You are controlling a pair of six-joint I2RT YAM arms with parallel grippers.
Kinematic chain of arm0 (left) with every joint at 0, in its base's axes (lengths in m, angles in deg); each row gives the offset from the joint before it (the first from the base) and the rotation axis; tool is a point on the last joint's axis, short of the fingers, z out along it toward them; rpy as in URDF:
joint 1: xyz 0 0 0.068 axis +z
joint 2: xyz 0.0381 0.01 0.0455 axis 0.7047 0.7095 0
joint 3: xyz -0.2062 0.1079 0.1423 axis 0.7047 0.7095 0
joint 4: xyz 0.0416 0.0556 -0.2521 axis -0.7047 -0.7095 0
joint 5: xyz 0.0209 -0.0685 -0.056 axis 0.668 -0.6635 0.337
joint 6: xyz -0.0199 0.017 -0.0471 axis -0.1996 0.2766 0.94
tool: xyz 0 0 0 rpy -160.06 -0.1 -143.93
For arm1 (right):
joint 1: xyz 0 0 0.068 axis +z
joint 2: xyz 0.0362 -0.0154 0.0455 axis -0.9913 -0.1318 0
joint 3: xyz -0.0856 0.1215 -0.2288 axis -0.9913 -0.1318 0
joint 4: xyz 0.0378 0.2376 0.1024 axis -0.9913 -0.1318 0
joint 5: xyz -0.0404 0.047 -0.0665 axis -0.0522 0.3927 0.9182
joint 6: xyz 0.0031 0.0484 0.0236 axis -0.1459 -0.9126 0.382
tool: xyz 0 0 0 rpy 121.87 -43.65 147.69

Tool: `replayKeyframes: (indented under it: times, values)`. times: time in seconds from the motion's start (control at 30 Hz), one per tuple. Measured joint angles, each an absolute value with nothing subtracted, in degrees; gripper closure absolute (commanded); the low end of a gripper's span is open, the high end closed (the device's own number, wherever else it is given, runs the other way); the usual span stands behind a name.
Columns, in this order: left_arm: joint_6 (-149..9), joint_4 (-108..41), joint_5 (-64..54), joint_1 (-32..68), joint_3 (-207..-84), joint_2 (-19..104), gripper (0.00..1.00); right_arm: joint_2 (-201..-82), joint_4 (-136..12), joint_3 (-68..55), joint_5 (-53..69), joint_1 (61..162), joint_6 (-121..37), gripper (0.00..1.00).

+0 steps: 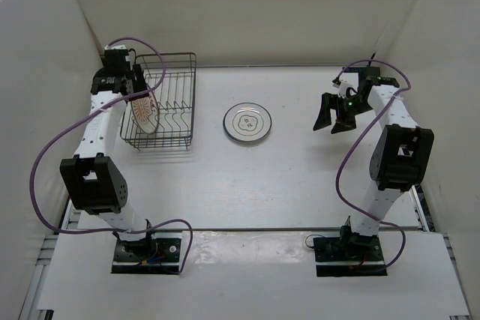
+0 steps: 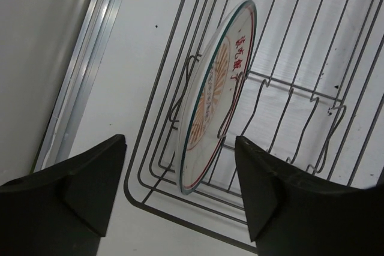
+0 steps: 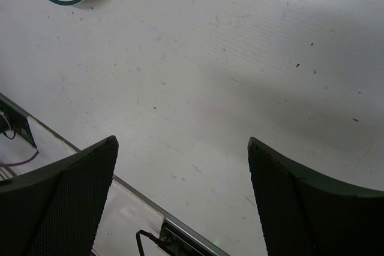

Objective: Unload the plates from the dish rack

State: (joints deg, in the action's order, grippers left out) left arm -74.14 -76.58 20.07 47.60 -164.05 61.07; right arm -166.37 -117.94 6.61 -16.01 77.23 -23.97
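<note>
Sunburst plate [image 2: 213, 97] stands on edge in the dish rack [image 1: 171, 55], near its left side. The left gripper [image 2: 180, 141] hangs over it, jaws spread, holding nothing. The plate looks stiff, glazed and chippable, so I'd pinch the top rim. The right gripper [image 3: 180, 142] gapes empty too, well right of the rack.

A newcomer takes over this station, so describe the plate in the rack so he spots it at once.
Find the dark wire dish rack at the far left of the table. One plate leans on edge between its prongs at the near-left end. Its orange-brown sunburst centre sets it apart from the grey-ringed plate lying flat mid-table.
</note>
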Motion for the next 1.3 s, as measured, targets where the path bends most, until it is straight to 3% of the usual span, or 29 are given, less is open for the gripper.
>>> replayKeyframes:
  times: [0.27,0.63,0.77,1.0,1.1,1.3]
  values:
    - [-73.7,-77.3,19.2,48.1,-162.9,62.9,0.16,-166.4,-117.9,6.6,-15.4,77.2,-23.5,0.1]
    - [-73.6,-77.5,19.2,48.1,-162.8,65.9,0.65,-166.4,-117.9,6.6,-14.0,77.2,-23.3,0.1]
    - [-74.6,-77.2,19.3,48.1,-162.8,66.0,0.66,-166.3,-117.9,6.1,-13.3,77.2,-23.1,0.1]
    - [-76.1,-77.0,20.1,48.3,-162.8,66.2,0.76,-166.3,-117.9,5.9,-13.1,77.2,-23.0,0.1]
    - [-77.6,-77.1,20.7,48.3,-162.8,66.2,0.85,-166.3,-117.9,5.9,-13.0,77.2,-23.0,0.1]
    - [-78.8,-77.0,21.2,48.1,-163.1,66.2,0.89,-166.3,-117.9,5.9,-13.0,77.2,-23.0,0.1]
